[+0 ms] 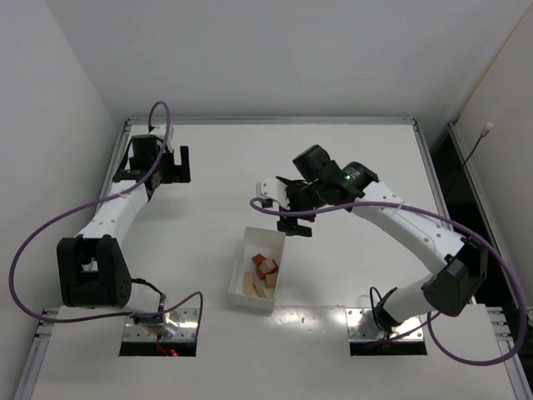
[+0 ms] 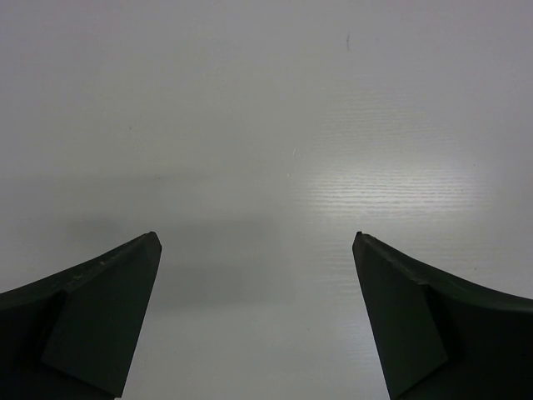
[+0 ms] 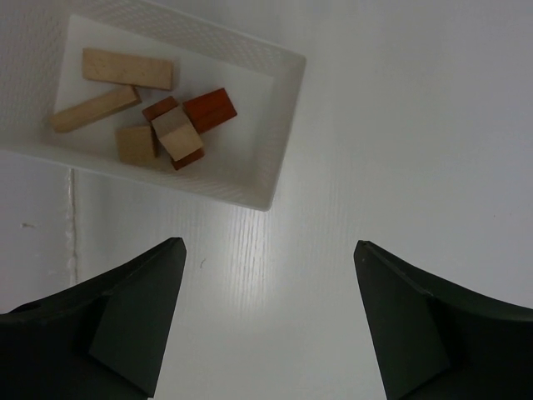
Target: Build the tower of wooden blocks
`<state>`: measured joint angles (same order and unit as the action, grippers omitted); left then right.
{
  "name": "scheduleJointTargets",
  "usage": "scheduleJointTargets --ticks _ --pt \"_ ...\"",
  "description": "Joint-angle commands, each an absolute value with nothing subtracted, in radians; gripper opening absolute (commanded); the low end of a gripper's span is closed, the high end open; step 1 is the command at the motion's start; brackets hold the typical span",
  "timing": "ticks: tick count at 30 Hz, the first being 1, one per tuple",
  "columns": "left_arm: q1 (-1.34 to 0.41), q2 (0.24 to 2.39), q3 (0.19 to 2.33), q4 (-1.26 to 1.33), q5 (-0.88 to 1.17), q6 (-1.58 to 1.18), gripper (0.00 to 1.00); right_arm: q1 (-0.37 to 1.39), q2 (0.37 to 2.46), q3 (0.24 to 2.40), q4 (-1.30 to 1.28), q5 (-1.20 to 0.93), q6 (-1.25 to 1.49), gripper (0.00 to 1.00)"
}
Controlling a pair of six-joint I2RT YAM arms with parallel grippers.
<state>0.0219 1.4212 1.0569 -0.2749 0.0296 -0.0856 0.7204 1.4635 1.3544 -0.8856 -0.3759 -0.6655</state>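
Note:
The wood blocks (image 1: 263,275) lie loose in a white tray (image 1: 243,260) at the table's middle front. In the right wrist view I see two pale tan planks (image 3: 125,69), a tan cube (image 3: 135,143), a pale block (image 3: 176,135) resting on a reddish-brown piece, and a reddish-brown cube (image 3: 210,110). No tower stands. My right gripper (image 1: 283,218) is open and empty above bare table just beyond the tray's far end; in its own view (image 3: 265,250) the tray is ahead and to the left. My left gripper (image 1: 156,171) is open and empty at the far left, over bare table (image 2: 256,242).
The tray's mesh rim (image 3: 279,158) is near the right gripper's left finger (image 3: 137,317). White walls stand along the table's left, far and right sides. The left arm's purple cable (image 1: 50,229) loops out past the table's left edge.

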Motion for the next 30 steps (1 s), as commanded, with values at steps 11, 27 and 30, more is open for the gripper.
scheduleJointTargets --ticks 11,27,30 --pt "0.023 1.417 1.063 -0.241 0.061 -0.069 1.0 0.822 1.238 1.218 -0.974 -0.482 -0.908 0.74" --pt "0.041 1.486 1.132 -0.241 0.091 -0.087 1.0 0.922 1.296 1.089 -0.845 -0.48 -1.321 0.61" --pt "0.052 1.486 1.121 -0.241 0.091 -0.087 1.0 0.922 1.339 1.089 -0.836 -0.48 -1.383 0.6"
